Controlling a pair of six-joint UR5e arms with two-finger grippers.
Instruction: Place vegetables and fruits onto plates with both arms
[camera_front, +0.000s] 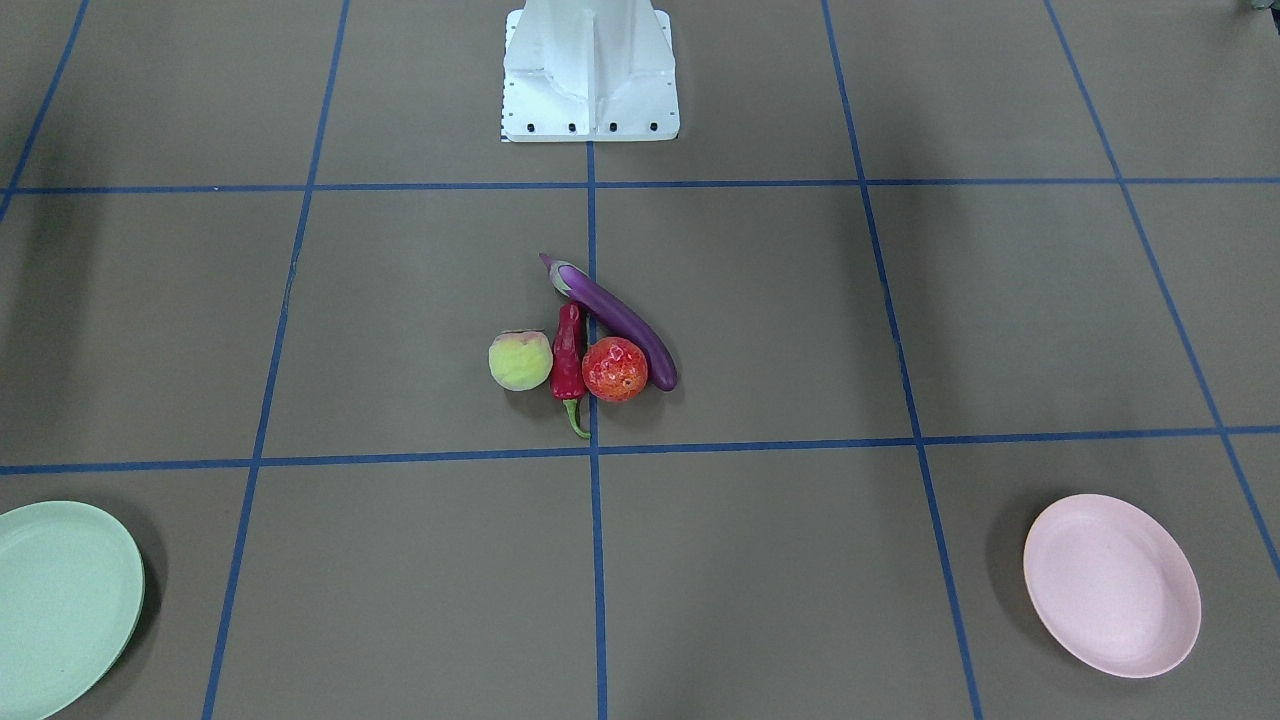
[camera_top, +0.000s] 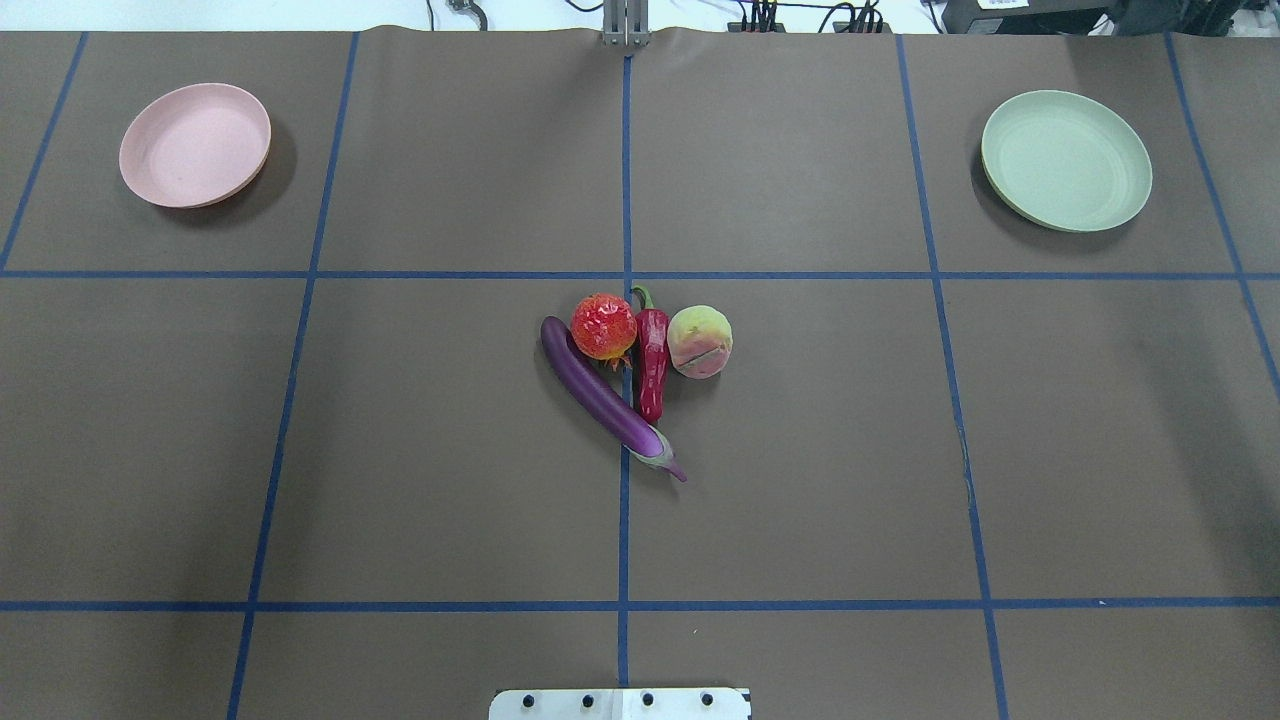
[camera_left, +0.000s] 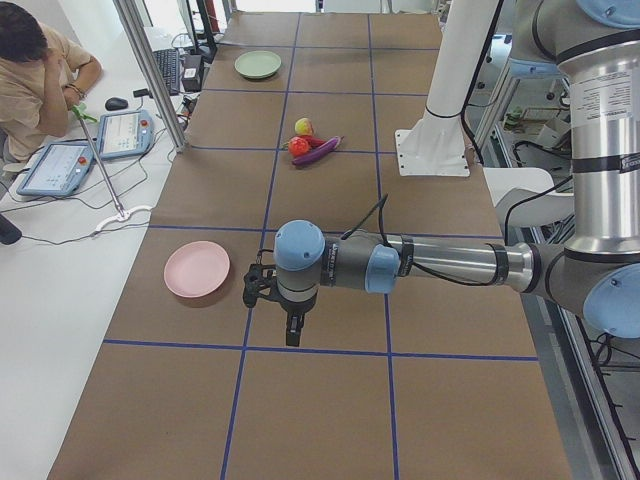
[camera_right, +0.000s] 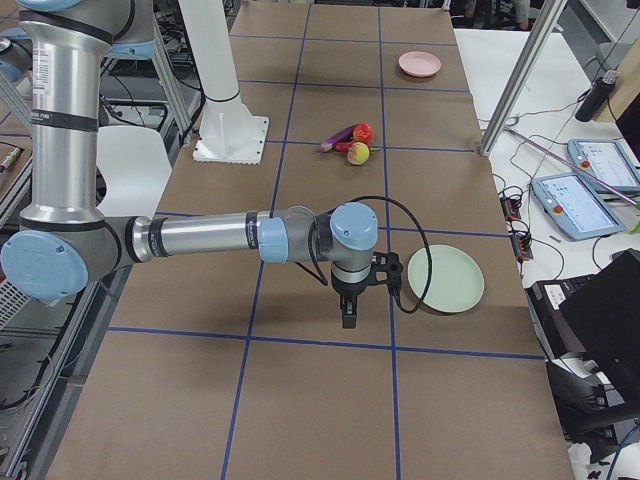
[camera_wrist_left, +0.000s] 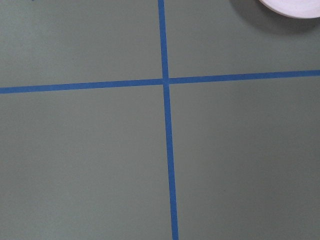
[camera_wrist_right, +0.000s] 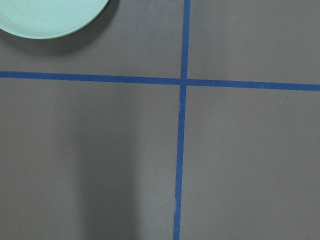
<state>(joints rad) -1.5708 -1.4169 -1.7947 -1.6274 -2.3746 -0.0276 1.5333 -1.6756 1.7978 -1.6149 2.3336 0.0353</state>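
The worktop (camera_top: 450, 450) is being covered by matte brown paper, which is being divided into large squares by blue tape lines (camera_top: 625, 180). The white base block (camera_front: 590, 75) is being seen at the robot-side edge.

Near the worktop's middle, the four items are being kept in one tight cluster. The eggplant (camera_top: 598, 392), long, slender and glossy purple, is being laid on a diagonal. Its pale stem cap is being pointed toward the robot-side edge and slightly toward the right end, its rounded tip toward the far edge and the left end. The chili pepper (camera_top: 652, 355), shorter, wrinkled and red, is being laid almost straight from the robot-side edge to the far edge. Its curved green stem is being turned toward the far edge, and its narrow tip is being set against the eggplant.

The round red-orange fruit (camera_top: 604, 326), pale-speckled, is being wedged between those two. The round yellow-green peach (camera_top: 700, 342), pink-blushed, is being rested just beside the chili pepper, toward the right end.

The pink plate (camera_top: 195, 145) is being kept near the far left corner and the mint green plate (camera_top: 1066, 160) near the far right corner. Both are plain, round and matte.

The left arm (camera_left: 450, 265) is being held level, with the left tool (camera_left: 291, 330) being pointed down near the pink plate. The right arm (camera_right: 200, 240) is being held likewise, with the right tool (camera_right: 348, 312) near the mint green plate. Whether either tool is apart or together cannot be told.
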